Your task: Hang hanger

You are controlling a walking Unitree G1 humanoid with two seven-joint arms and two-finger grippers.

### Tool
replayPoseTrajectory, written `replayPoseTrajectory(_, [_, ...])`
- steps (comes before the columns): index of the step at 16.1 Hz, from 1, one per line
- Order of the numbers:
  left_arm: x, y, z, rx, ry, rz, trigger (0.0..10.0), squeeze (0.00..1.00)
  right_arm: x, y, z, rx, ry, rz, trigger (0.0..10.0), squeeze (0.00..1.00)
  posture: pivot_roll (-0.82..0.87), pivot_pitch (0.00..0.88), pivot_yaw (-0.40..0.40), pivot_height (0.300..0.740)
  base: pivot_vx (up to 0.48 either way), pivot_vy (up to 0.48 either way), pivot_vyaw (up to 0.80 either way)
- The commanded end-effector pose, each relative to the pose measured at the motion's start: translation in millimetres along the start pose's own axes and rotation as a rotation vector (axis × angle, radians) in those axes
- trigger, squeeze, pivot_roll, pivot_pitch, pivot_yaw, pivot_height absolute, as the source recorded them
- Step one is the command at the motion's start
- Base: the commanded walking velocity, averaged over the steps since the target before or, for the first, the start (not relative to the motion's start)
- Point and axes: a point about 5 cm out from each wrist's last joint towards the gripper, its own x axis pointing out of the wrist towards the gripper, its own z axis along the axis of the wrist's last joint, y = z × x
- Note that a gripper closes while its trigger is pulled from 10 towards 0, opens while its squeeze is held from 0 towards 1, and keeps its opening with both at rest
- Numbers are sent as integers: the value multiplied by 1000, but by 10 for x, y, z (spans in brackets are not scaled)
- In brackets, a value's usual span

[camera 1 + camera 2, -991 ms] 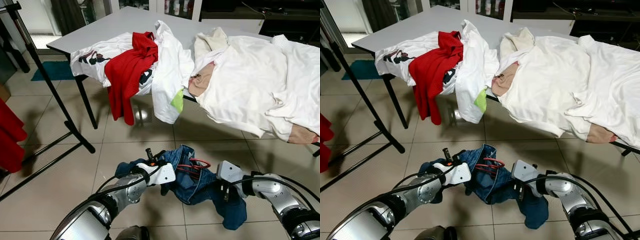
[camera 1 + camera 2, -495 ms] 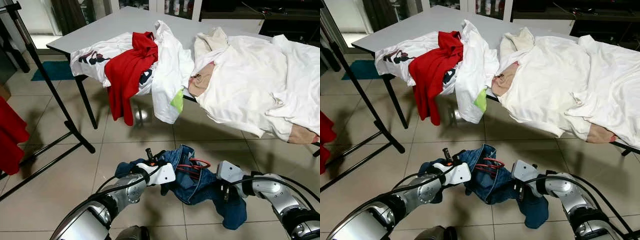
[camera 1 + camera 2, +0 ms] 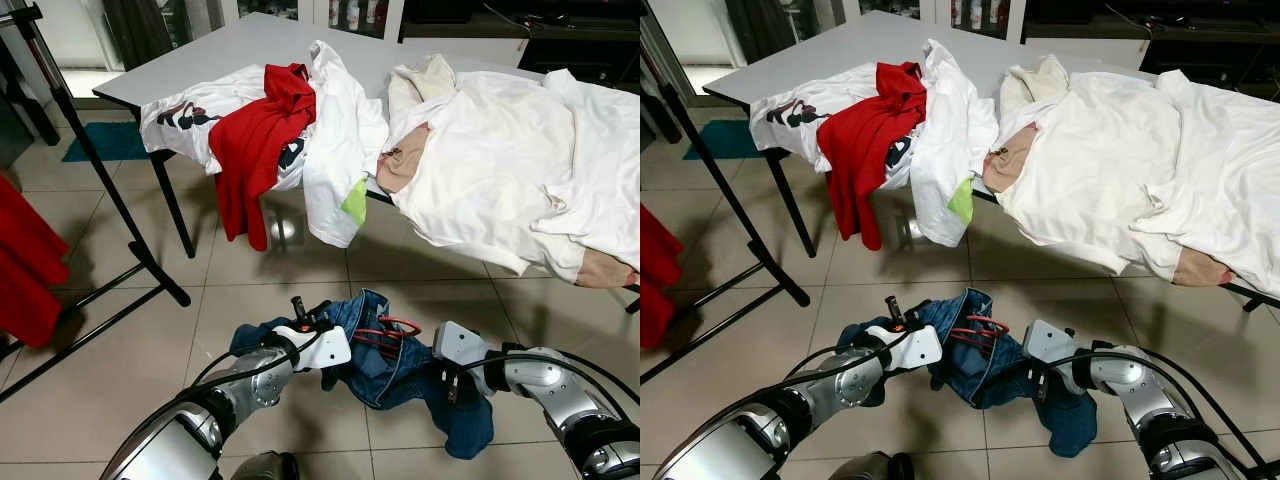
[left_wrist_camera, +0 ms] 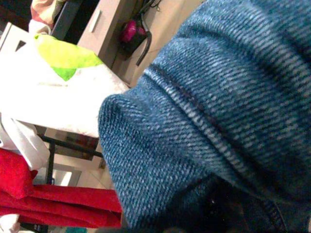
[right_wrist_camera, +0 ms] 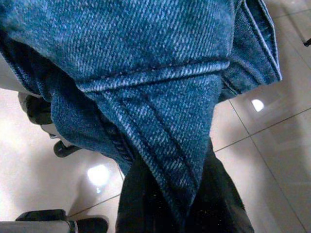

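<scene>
Red hanger inside denim jeans, slung between left hand and right hand; grips buried in cloth, state indeterminate. Black rail stand far left, nearer left arm.

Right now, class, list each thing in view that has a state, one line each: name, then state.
denim garment: bunched, held off the floor between both arms
red hanger: tucked in the denim garment, not hung
left tool: buried in the denim
right tool: buried in the denim
red shirt: draped over the table edge
white clothes: piled on the table
</scene>
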Motion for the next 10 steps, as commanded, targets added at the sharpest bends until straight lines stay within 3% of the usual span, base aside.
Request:
replayPoseTrajectory(1, [51,79,87,6,-48,34,10000,0,-13,-36,38,-20,-15,-7,0,0,-1,7,51,740,0,0,0])
replayPoseTrajectory(2, [51,80,88,5,-50,35,10000,337,-13,-36,38,-22,-14,-7,0,0,-1,6,51,740,0,0,0])
replayPoseTrajectory(3, [46,83,98,12,-67,39,10000,443,-12,-41,57,-35,-28,-16,0,0,-2,9,56,740,0,0,0])
replayPoseTrajectory(4, [37,83,112,19,-91,43,10000,616,-11,-47,82,-52,-46,-28,0,0,-2,9,56,740,0,0,0])
replayPoseTrajectory(5, [32,81,120,13,-103,40,10000,1000,-10,-46,88,-56,-51,-30,0,0,-2,9,56,740,0,0,0])
replayPoseTrajectory(10, [28,83,116,20,-105,45,10000,1000,-4,-42,91,-59,-55,-28,0,0,-1,6,56,740,0,0,0])
